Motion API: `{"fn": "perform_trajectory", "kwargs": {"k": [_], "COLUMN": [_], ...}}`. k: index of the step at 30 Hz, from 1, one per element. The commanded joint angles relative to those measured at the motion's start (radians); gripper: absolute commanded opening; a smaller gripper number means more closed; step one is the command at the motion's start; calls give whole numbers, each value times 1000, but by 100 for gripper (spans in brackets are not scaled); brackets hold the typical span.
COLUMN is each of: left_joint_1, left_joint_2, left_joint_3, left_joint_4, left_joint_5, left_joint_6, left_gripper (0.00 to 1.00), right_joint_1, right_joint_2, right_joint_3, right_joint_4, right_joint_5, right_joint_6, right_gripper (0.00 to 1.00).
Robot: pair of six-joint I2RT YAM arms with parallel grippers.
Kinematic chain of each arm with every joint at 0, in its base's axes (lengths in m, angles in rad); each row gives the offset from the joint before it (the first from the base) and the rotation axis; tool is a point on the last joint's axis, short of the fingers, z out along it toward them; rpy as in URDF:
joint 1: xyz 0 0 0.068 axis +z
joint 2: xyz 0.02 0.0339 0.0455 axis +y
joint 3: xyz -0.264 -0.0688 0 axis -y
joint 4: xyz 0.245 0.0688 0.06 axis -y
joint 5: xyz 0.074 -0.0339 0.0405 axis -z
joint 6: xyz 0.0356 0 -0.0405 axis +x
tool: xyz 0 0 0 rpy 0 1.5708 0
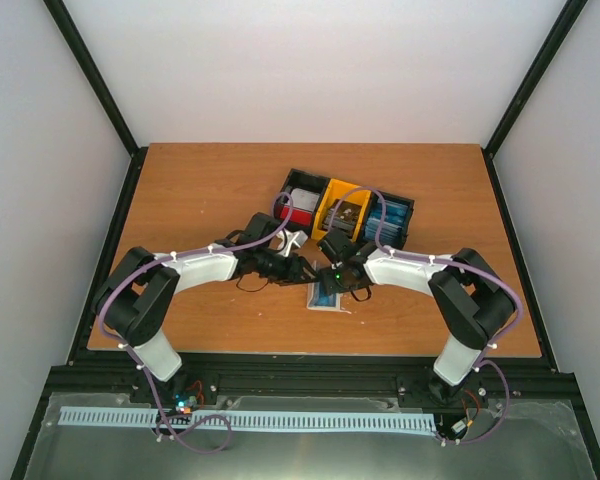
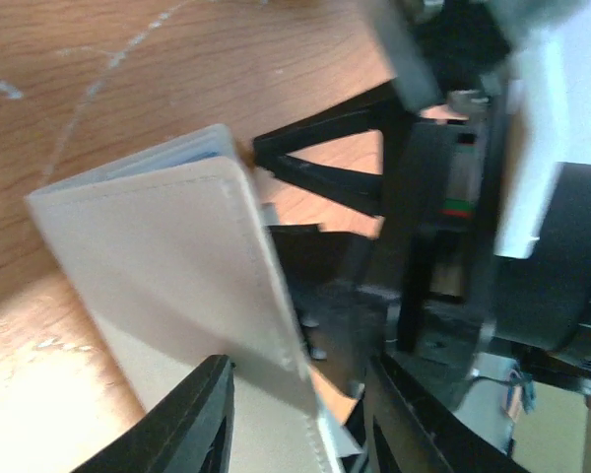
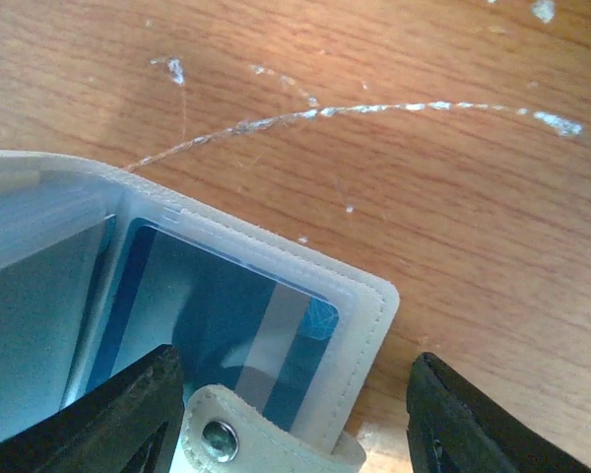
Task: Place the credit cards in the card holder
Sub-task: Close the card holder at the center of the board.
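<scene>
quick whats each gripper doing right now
left gripper: open, fingers straddling the card holder flap, not visibly clamped
right gripper: open, empty, over the card holder

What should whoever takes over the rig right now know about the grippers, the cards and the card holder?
Left gripper: fingers apart, straddling the raised cover of the card holder; no firm clamp visible.
Right gripper: open, empty, low over the holder's pocket side.
Holder: lies open on the table between both arms.
Done: one blue card sits in a clear pocket. Whether the neighbouring pocket holds one is unclear.
Left: what look like the remaining cards lie in the bin tray; fetch and insert them.
</scene>
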Motion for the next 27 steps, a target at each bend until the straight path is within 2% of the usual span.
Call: {"fn": "perform_trajectory", "kwargs": {"k": [1, 13, 21, 27], "left_joint_1": [-7, -9, -9, -10], "left_joint_2": [27, 28, 31, 18], "left_joint_3": [20, 22, 30, 30], "left_joint_4": [-96, -91, -33, 9], "left_joint_5": [-69, -47, 29, 122], "left_joint_6": [34, 41, 43, 35], "left_gripper": [37, 37, 41, 51], "right_joint_1": [8, 8, -12, -51], "right_joint_2": [-15, -63, -147, -179], "right_joint_3": [-11, 8, -70, -135], "right_joint_4": [-61, -255, -199, -141], "right_joint_5": [90, 188, 151, 97], "right_joint_6": [60, 135, 179, 177], "right_gripper": [61, 54, 48, 46]}}
